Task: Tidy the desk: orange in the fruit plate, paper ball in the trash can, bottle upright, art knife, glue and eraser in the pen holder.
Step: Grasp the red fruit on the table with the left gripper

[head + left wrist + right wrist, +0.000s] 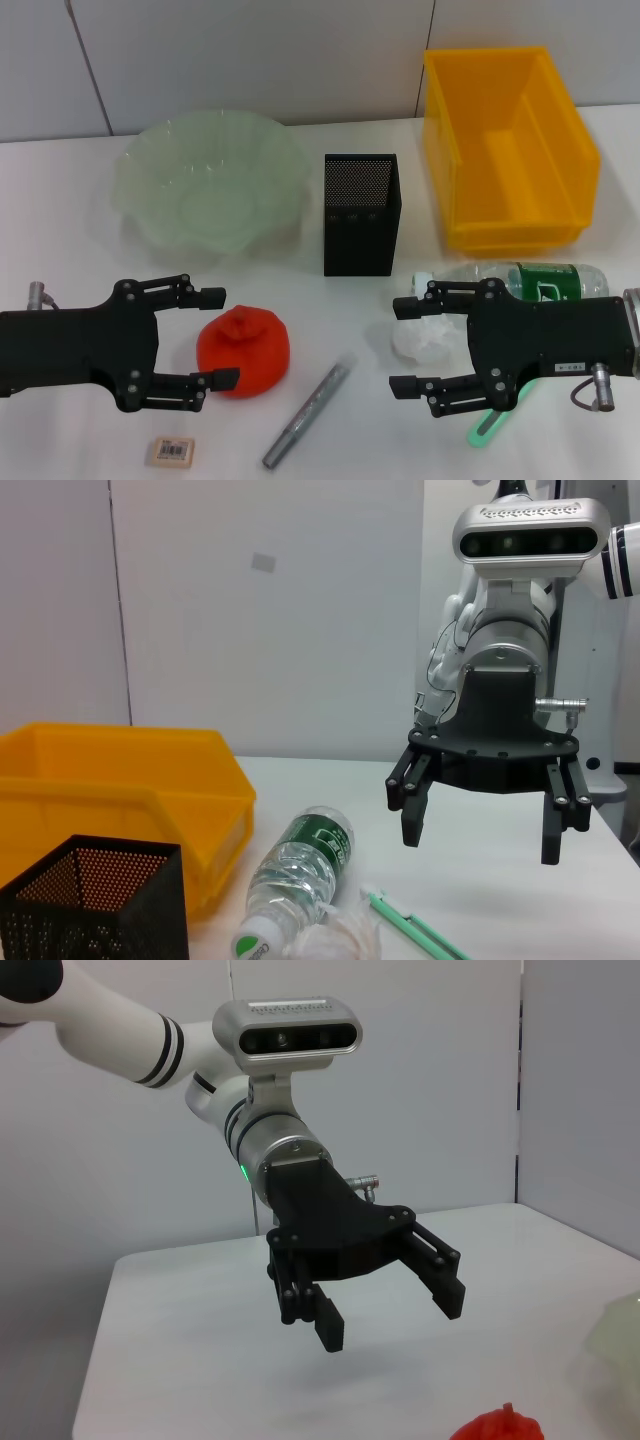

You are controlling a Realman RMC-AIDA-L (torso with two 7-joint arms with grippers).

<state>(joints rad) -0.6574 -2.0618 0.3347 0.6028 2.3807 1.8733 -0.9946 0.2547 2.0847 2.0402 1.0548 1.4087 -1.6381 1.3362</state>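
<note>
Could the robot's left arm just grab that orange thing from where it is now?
Probably yes, if it reaches down: the left pincer is open, the orange lies below its fingertips, and nothing sits between them.

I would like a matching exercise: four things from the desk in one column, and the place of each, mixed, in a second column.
1. clear plastic bottle with green label
2. black mesh pen holder
3. small beige eraser
4. orange fruit

a. between glass bowl and yellow bin
b. at the desk's front edge
c. lying before the yellow bin
d. by the open left tool

Pairs: 1-c, 2-a, 3-b, 4-d
</note>
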